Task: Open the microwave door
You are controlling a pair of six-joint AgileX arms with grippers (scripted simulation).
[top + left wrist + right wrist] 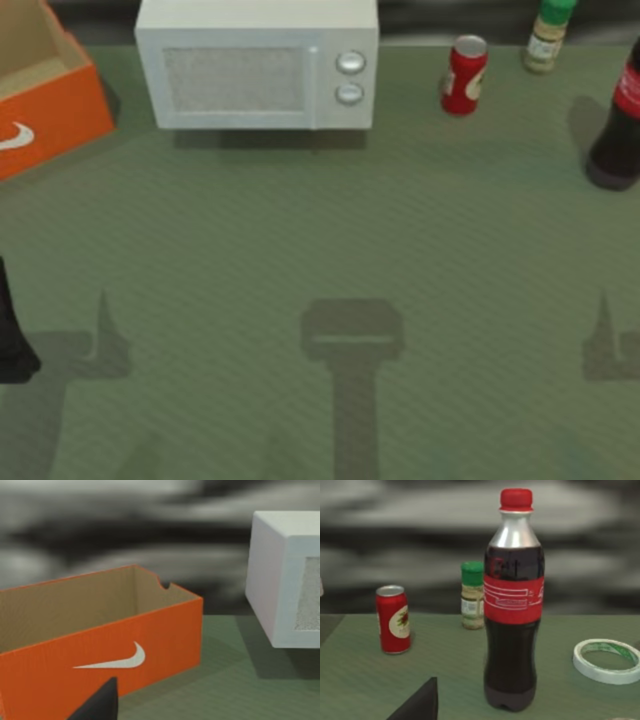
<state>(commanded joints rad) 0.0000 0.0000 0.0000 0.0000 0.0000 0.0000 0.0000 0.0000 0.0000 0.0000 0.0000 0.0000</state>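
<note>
Microwave (257, 62): sitting at the table's far edge, left of centre.
Microwave door (235, 80): lying flush, closed.
Orange box (100, 645): showing a white swoosh logo.
Cola bottle (513, 605): wearing a red label, writing unreadable.
Grippers: finger state not showing.

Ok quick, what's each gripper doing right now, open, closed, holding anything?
Left gripper: parked at the table's left edge, holding nothing visible; open or shut cannot be told.
Right gripper: only a dark tip shows; cannot be told.

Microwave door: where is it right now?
Top view: the microwave door sits shut on the microwave at the table's far left-centre, between the orange box and red can.
</note>
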